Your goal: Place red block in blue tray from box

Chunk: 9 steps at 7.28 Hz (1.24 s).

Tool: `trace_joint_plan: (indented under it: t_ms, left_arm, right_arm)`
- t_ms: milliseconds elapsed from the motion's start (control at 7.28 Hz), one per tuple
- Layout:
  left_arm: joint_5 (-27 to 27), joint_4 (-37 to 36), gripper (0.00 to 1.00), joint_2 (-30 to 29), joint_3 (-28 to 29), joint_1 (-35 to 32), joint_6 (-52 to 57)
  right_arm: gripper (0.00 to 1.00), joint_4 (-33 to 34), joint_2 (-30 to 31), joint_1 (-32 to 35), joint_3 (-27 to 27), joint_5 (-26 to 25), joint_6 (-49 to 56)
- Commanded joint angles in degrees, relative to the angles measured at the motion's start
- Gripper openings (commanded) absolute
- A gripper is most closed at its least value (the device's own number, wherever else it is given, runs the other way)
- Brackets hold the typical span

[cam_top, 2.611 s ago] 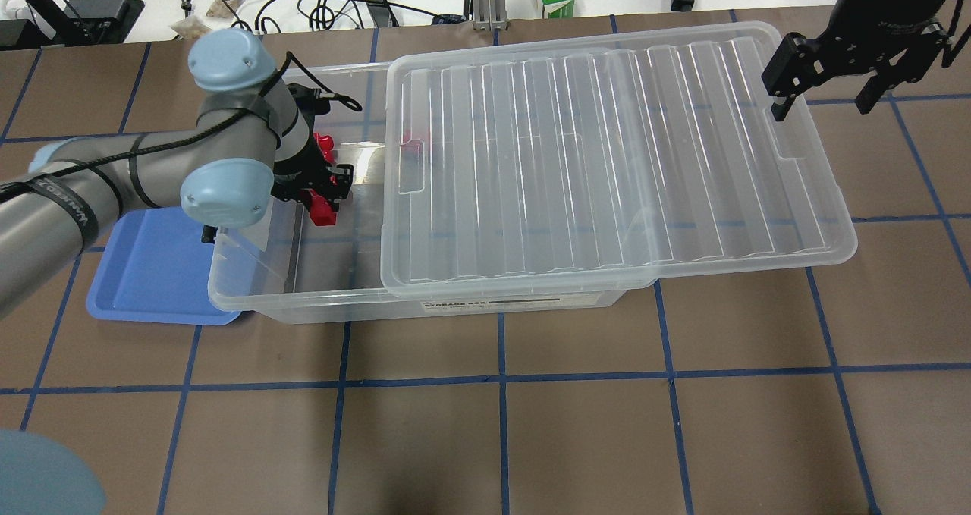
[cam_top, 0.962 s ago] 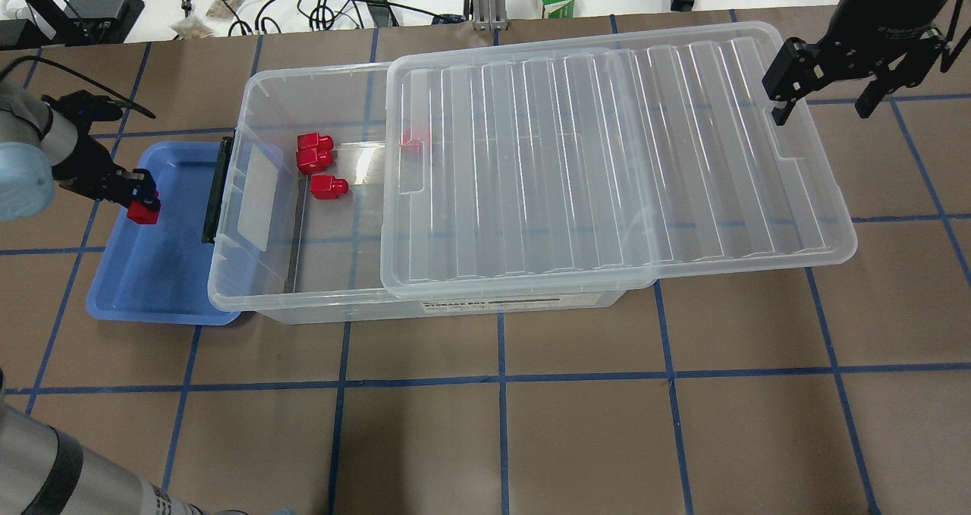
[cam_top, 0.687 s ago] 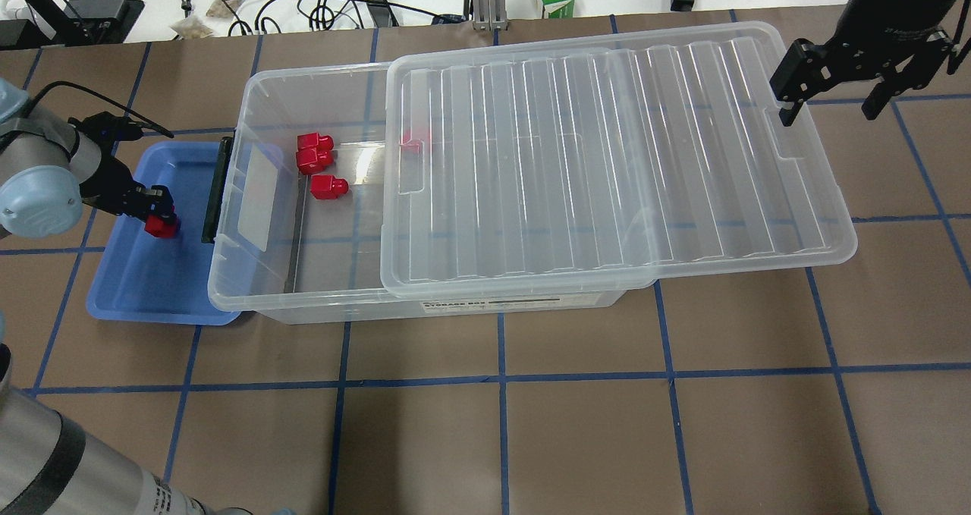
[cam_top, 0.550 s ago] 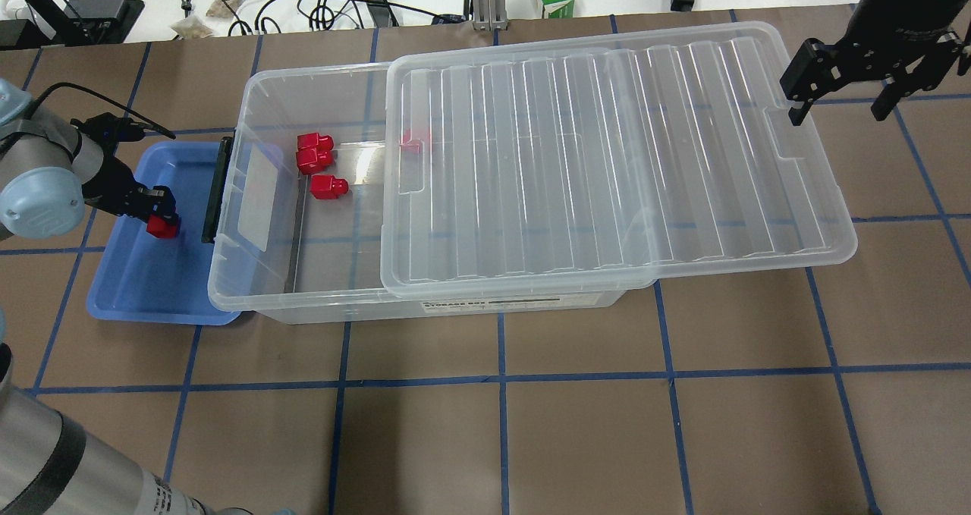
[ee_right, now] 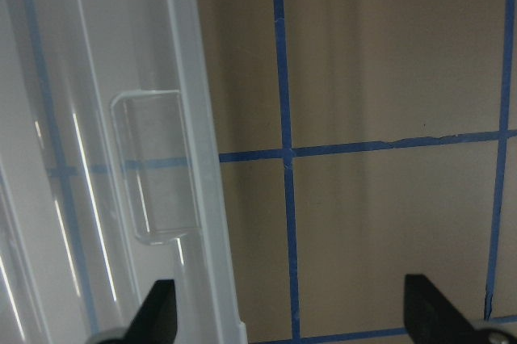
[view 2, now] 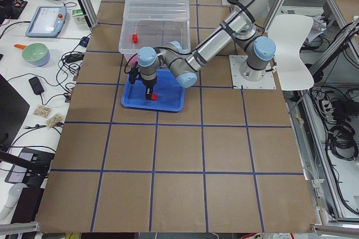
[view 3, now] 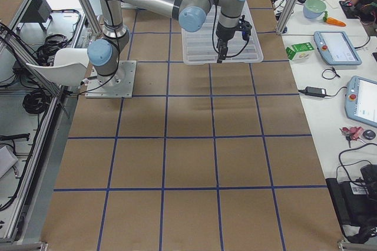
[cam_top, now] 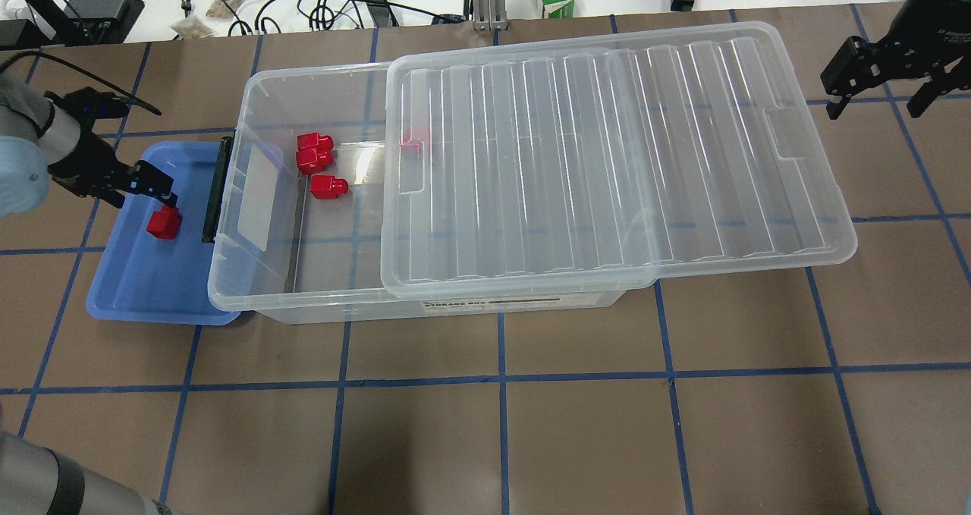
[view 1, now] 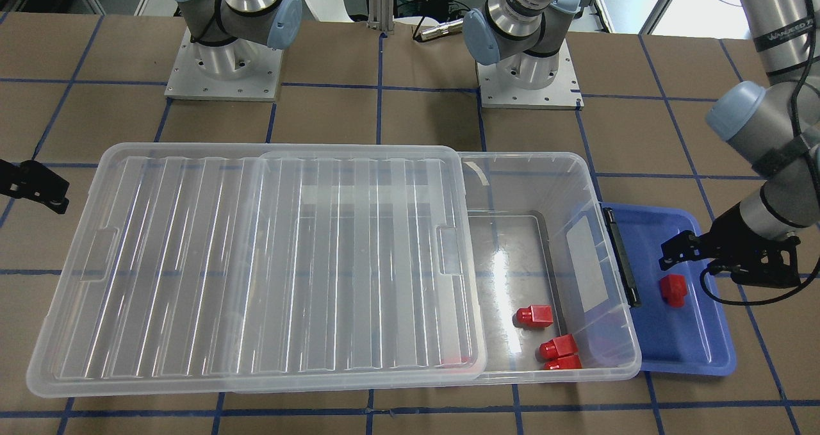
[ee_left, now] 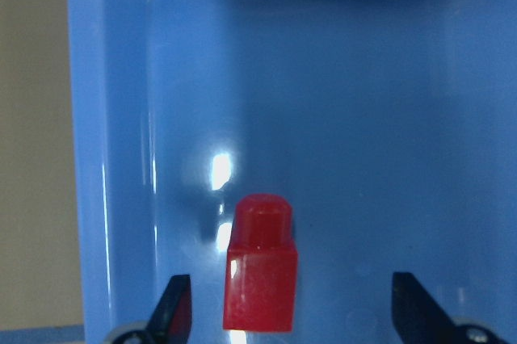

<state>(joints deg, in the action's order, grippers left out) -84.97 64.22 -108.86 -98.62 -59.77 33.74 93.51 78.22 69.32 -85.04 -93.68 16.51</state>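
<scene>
With the red block lying free in the blue tray beneath my wide-open left pincer, placing looks done; next I should lift straight clear.

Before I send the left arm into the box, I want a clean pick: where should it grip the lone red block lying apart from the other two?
Probably the wider cube body of the lone red block, from straight above through the uncovered end of the box. It lies on its side, stub toward the lid, with bare floor on both flanks.
</scene>
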Motion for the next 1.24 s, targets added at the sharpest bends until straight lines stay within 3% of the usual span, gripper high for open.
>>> trace_joint_plan:
  t_ms: [0,137,275,687,1099]
  left_arm:
    - [0.16,8.55,1.00,6.97,2.02,-4.62,-7.49]
    - [-4.81,9.51,1.00,9.70,2.11,-8.74,-10.94]
    - [-6.51,11.09,1.00,12.42,2.03,-11.92,-13.67]
    - [-6.70,12.16,1.00,17.19,1.33,-22.99,-27.54]
    - [-6.53,12.16,1.00,18.07,0.79,-24.69,-32.32]
  right_arm:
    - [1.00,1.76,-2.27,-2.43,-0.03,-0.01,0.46]
    - [1.00,1.94,-3.76,-2.87,-0.03,-0.10,0.46]
    - [1.00,1.86,-4.38,-2.96,-0.03,0.07,0.28]
    - [1.00,3.17,-6.14,-2.96,-1.35,0.07,-0.25]
    - [1.00,5.02,-6.59,-2.53,-3.19,0.16,-0.42]
